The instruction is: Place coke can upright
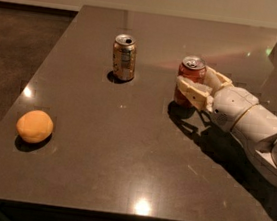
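The coke can [190, 71] stands upright on the bench [123, 156], at about 1 o'clock from its middle. The claw [194, 77], reaching in from 3 o'clock, is opening around the can's sides, at the upper middle of the body, to let it go now that it is set down. A gold can [124, 58] stands apart at 11 o'clock and an orange [34, 126] at 8 o'clock. What either can holds cannot be told.
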`<control>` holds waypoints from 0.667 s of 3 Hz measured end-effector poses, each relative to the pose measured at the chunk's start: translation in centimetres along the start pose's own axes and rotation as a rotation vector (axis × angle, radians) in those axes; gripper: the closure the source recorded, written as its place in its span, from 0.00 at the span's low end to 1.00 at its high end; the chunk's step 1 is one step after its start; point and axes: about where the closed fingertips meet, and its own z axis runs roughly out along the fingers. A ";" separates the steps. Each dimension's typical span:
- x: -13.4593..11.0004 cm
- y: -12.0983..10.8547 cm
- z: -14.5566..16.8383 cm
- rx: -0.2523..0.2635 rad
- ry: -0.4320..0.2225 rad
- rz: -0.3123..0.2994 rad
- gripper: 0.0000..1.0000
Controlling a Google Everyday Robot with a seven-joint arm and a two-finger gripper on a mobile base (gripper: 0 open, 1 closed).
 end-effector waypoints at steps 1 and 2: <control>0.5 -0.4 -0.2 0.013 -0.002 -0.010 0.58; 0.4 -0.2 0.0 0.008 -0.002 -0.010 0.35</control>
